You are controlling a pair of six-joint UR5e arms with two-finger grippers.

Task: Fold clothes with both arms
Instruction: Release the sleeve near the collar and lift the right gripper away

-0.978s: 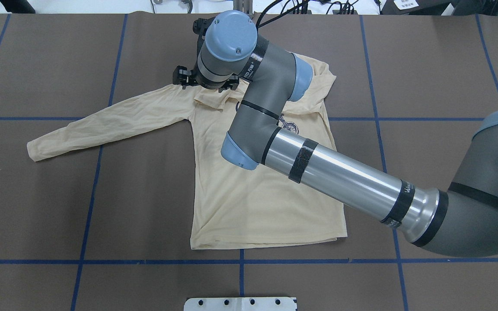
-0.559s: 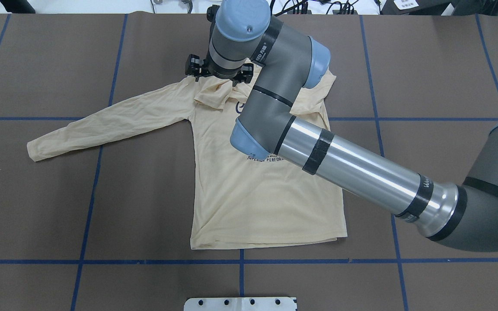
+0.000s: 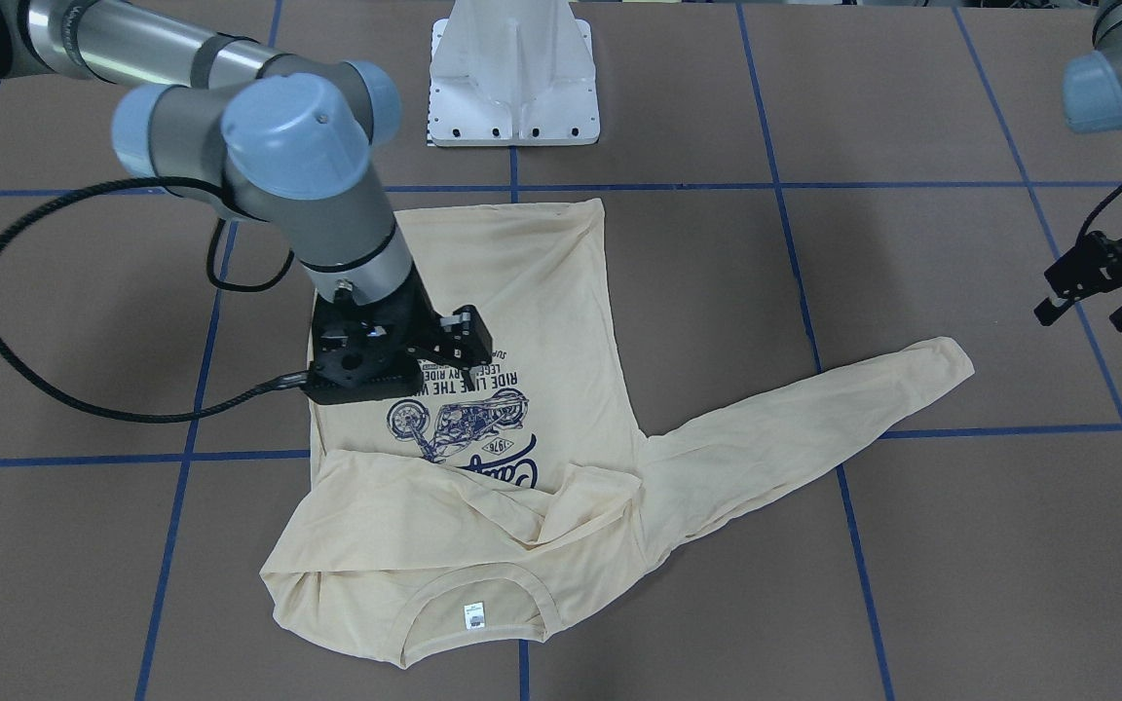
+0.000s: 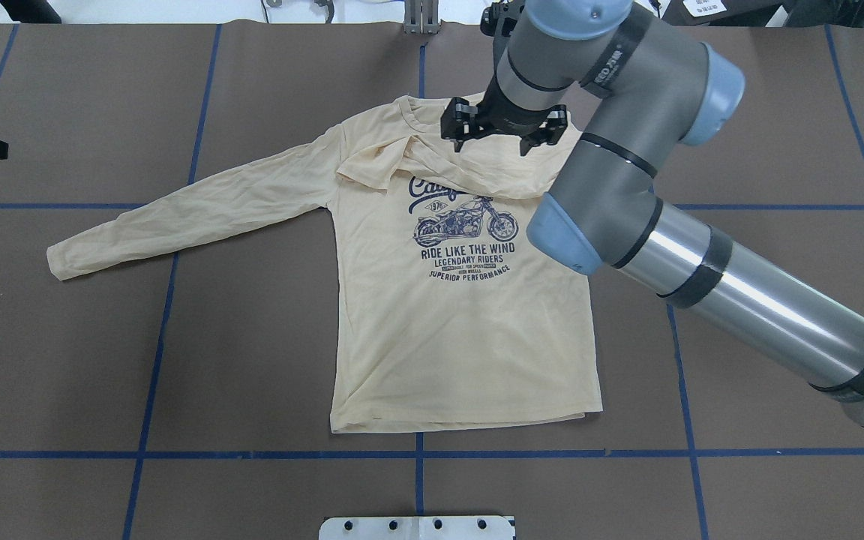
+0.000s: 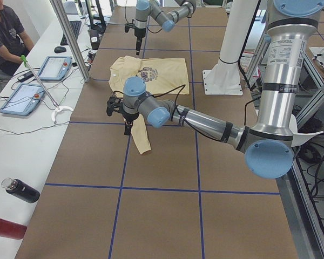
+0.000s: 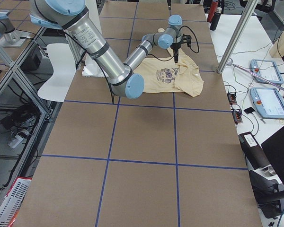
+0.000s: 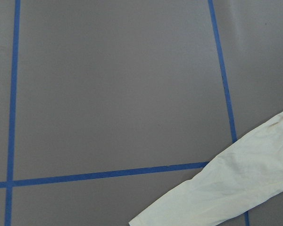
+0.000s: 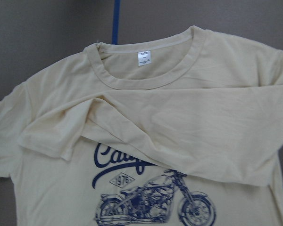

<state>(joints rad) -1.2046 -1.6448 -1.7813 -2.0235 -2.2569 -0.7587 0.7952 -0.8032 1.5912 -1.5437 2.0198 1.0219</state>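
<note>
Reaching in from the overhead frame's right, the right arm [image 4: 702,262] points its tool [image 4: 502,135], spread apart, down over the collar end of the cream T-shirt [image 4: 462,337] lying print-up mid-worktop [image 4: 64,360]. The left tool [image 3: 1092,292], also apart, hovers at the front-facing view's right edge.

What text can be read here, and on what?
"RIDE LIKE THE WIND": shirt print
"LEGENDARY RIDERS": shirt print
"SUPERIOR PERFORMANCE": shirt print
"1976": shirt print badge
"Cali": script, rest under folded sleeve
The neck tag and the tiny print line: too small to read.
</note>
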